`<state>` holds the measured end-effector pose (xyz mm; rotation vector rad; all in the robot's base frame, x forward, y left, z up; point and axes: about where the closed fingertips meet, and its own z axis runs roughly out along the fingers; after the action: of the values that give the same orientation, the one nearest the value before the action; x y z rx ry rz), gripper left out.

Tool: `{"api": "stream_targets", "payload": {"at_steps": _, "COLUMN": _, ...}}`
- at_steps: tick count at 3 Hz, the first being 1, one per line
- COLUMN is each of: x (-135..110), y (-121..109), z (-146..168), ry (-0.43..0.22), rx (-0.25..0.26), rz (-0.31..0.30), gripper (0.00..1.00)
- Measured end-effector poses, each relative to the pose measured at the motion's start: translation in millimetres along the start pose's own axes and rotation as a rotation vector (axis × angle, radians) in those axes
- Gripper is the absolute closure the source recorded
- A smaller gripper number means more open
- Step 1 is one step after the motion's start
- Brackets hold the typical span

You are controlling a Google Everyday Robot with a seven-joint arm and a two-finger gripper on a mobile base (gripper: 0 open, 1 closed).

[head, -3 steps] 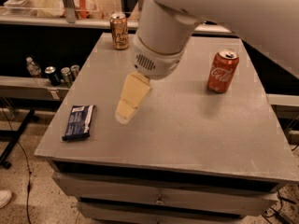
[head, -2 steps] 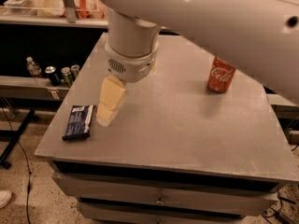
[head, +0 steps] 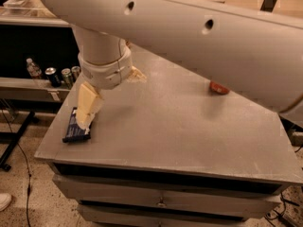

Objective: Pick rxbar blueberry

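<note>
The rxbar blueberry (head: 74,128), a flat dark navy bar, lies on the grey table (head: 180,126) near its front left corner. My gripper (head: 85,119) hangs from the white arm and its cream fingers (head: 87,105) hang above the bar's right edge, hiding part of it. The red cola can (head: 219,88) shows only as a sliver under the arm at the right. The gold can is hidden behind the arm.
The big white arm (head: 199,37) fills the top of the view. Several cans and a bottle (head: 52,74) stand on a low shelf to the left. The table's left and front edges are close to the bar. Drawers sit below the tabletop.
My gripper has moved left and down, from above the table's middle to above the bar. The arm now hides the gold can and most of the red can.
</note>
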<state>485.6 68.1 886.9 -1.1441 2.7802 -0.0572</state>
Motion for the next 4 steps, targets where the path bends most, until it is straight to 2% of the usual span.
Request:
{"api": "stream_targets", "payload": {"at_steps": 1, "x": -10.3, "y": 14.7, "z": 4.6, "ry": 0.01, "rx": -0.025, "rz": 0.1, "gripper": 0.0}}
{"api": "stream_targets", "payload": {"at_steps": 2, "x": -22.8, "y": 29.7, "z": 5.7, "ry": 0.025, "rx": -0.029, "rz": 0.155, "gripper": 0.0}}
{"api": "stream_targets", "payload": {"at_steps": 3, "x": -37.0, "y": 44.7, "z": 13.8, "ry": 0.06, "rx": -0.011, "rz": 0.181, "gripper": 0.0}}
{"api": "stream_targets", "payload": {"at_steps": 4, "x": -52.3, "y": 58.2, "z": 26.7, "ry": 0.092, "rx": -0.008, "rz": 0.178, "gripper": 0.0}}
